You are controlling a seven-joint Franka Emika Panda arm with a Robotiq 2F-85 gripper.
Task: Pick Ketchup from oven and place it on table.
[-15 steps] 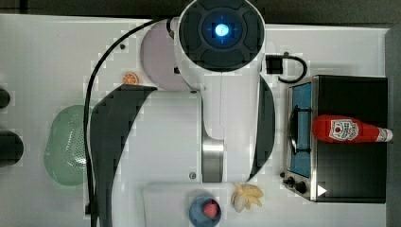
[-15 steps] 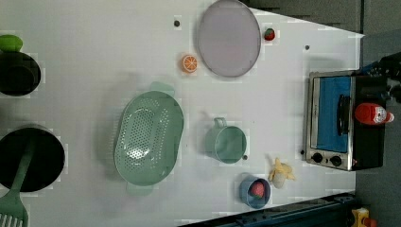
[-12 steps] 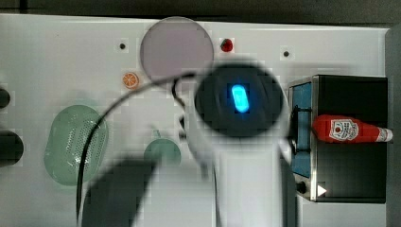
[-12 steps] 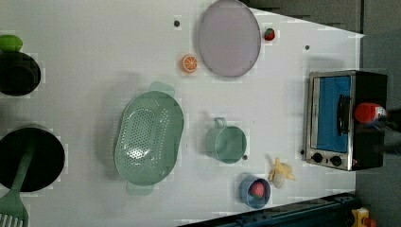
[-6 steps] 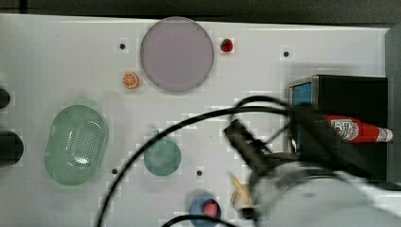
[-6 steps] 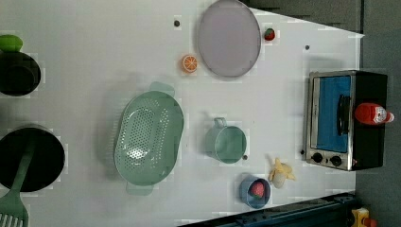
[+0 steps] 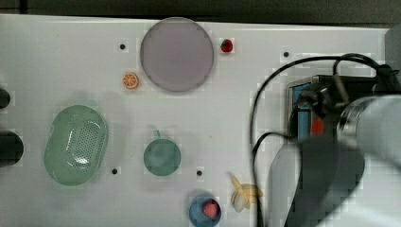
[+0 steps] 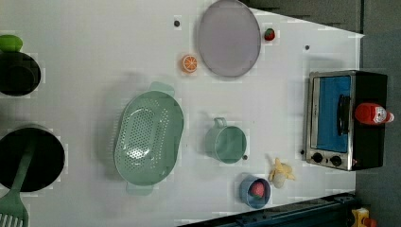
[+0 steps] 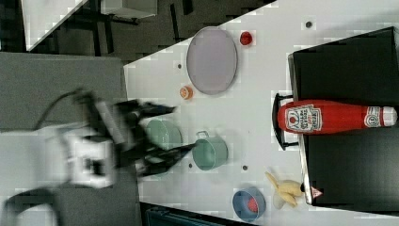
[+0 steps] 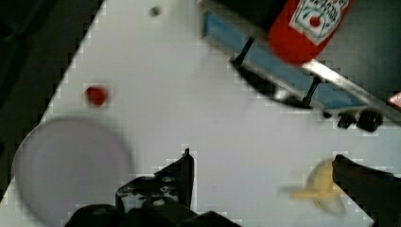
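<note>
The Ketchup (image 9: 329, 117) lies on its side on top of the oven (image 8: 347, 120), and the gripper (image 10: 262, 177) is near it with its jaws wide apart, holding nothing. If 1 finger bumps the bottle, it could roll off onto the table (image 7: 71, 56).

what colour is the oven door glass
Blue-tinted glass on the oven door, clearest in the left view.

Arm (image 7: 340, 156) blurs across the oven (image 7: 326, 82), hiding most of the Ketchup (image 7: 318, 126) (top view)
</note>
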